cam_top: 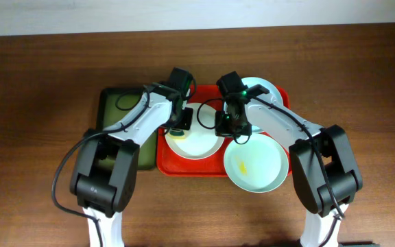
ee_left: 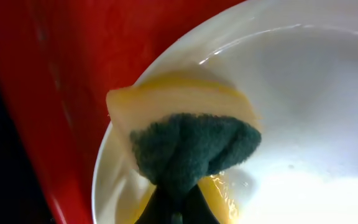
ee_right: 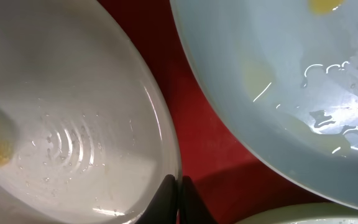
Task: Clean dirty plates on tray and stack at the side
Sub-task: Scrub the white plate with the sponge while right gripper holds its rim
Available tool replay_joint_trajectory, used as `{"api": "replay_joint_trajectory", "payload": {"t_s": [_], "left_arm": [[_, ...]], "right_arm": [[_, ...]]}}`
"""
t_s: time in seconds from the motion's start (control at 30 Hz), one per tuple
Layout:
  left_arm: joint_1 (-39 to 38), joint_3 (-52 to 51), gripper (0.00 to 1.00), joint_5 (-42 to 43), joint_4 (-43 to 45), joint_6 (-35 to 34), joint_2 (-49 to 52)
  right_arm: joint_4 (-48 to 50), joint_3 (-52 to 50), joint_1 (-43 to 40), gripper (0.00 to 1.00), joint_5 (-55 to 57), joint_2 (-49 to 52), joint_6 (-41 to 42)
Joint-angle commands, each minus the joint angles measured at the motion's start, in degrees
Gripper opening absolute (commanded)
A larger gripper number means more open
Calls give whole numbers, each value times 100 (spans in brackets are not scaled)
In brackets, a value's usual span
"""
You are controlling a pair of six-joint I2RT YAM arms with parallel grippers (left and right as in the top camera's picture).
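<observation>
Left fingers (cam_top: 178, 127) closed on a sponge (ee_left: 191, 143), which was squashed and folded, green scrub side out, and pressed at the left rim of the white plate (cam_top: 197, 143). Right fingers (ee_right: 178, 196) closed, apparently pinching that plate's right rim to steady it.

White plate sat on the red tray (cam_top: 166, 166). One mint plate (cam_top: 259, 168) with a yellow smear (cam_top: 244, 165) hung over the tray's lower right edge. The second mint plate (cam_top: 269, 88) was at the top right, partly under the right arm. A dark green tray (cam_top: 112, 110) lay to the left on the tabletop.

Handling, judged: plates look stiff, light and shallow. Their surface was glossy with wet beads, so they are likely slippery, and could skate on the smooth tray under sponge pressure. The rim is the only real hold: pinch the edge, lip between the fingers. The sponge is soft and gives under the grip.
</observation>
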Motion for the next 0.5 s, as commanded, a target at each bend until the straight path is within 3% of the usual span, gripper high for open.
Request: {"api": "replay_joint_trajectory", "payload": {"t_s": [0.0, 0.07, 0.17, 0.23, 0.33, 0.47], "left_arm": [[44, 39, 0, 1003, -11, 127, 577], [46, 39, 0, 2317, -26, 621, 688], [46, 649, 0, 2754, -544, 619, 675], [46, 1464, 0, 2035, -1217, 608, 675], [46, 2044, 0, 168, -1803, 92, 675], [46, 2000, 0, -61, -1794, 33, 686]], "right_arm": [[0, -52, 31, 4, -35, 44, -83], [0, -52, 31, 4, -37, 44, -83], [22, -52, 31, 4, -35, 44, -83], [37, -52, 31, 4, -35, 44, -83], [35, -52, 31, 4, -35, 44, -83], [33, -52, 31, 4, -37, 44, -83]]}}
